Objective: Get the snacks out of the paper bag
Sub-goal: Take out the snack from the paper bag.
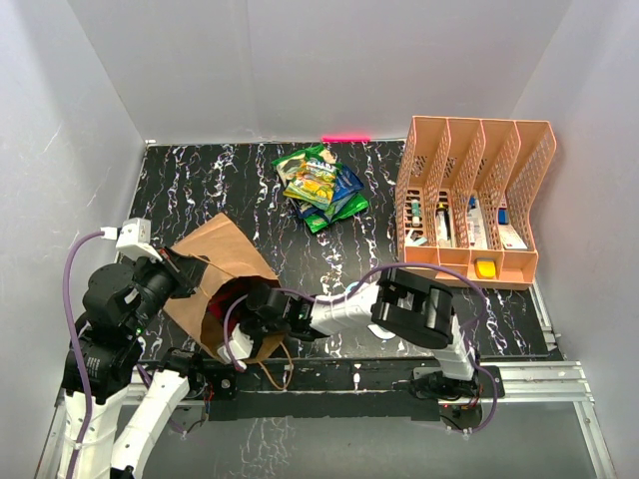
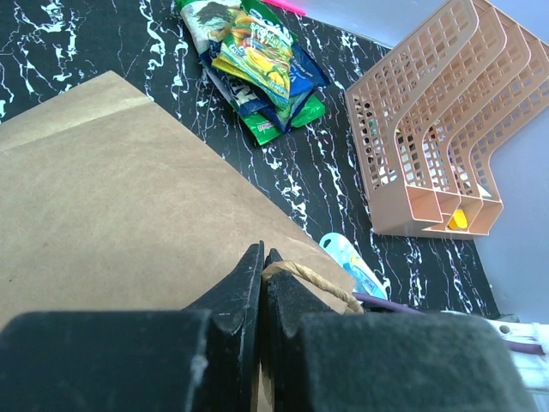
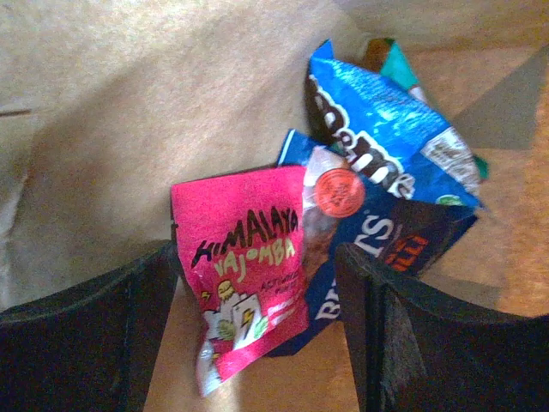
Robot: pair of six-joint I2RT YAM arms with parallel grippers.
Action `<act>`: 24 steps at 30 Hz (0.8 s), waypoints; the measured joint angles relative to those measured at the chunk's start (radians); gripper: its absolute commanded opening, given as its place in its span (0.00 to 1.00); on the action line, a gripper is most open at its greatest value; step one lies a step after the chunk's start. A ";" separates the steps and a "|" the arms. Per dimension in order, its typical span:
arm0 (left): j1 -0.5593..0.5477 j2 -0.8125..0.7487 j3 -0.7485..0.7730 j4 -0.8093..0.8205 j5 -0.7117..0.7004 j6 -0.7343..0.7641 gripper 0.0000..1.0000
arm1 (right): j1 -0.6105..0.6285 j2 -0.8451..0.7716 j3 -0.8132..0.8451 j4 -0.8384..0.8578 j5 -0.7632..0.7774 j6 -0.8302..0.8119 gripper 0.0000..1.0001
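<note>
- Snacks [image 3: 369, 172] lie in a small heap inside the paper bag [image 3: 129, 103]. A pink packet [image 3: 244, 257] lettered HIMALAYA VAJOMBA is in front, a dark blue packet [image 3: 386, 245] is beneath it, and a bright blue packet [image 3: 377, 129] lies over that one.
- A teal corner pokes out behind the heap; too little of it shows to say what it is.
- The right claw [image 3: 257, 257] is inside the bag, spread wide, with one finger on each side of the pink packet. Whether either finger touches the foil cannot be told.
- The left claw [image 2: 262, 257] is pressed together on the bag's twisted handle. The handle [image 2: 313, 279] curls out from between its fingertips.
- From above, the bag [image 1: 215, 249] lies on its side at the near left of the black marbled table [image 1: 200, 185]. Its mouth faces the right arm.
- A second pile of packets [image 1: 319, 188], green, yellow-green and blue, sits on the table at the far middle, well apart from the bag.
- A white-and-teal blister pack [image 2: 352, 262] lies on the table just past the bag's rim.
- The peach organizer [image 1: 474, 195] stands at the far right. Small boxes stand in its slots, and a yellow item [image 1: 484, 267] is at the front of the third slot from the left.
</note>
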 measured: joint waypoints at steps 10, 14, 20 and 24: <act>0.000 0.000 0.000 0.001 0.000 -0.001 0.00 | -0.010 0.101 -0.004 0.316 0.076 -0.044 0.73; 0.000 0.000 0.000 0.001 0.000 -0.001 0.00 | -0.036 0.117 0.006 0.352 0.082 -0.025 0.66; 0.000 0.000 0.000 0.000 0.000 -0.001 0.00 | -0.065 0.120 0.027 0.380 0.080 0.003 0.39; 0.000 0.000 0.000 0.000 0.000 -0.001 0.00 | -0.066 0.120 0.027 0.386 0.074 0.024 0.22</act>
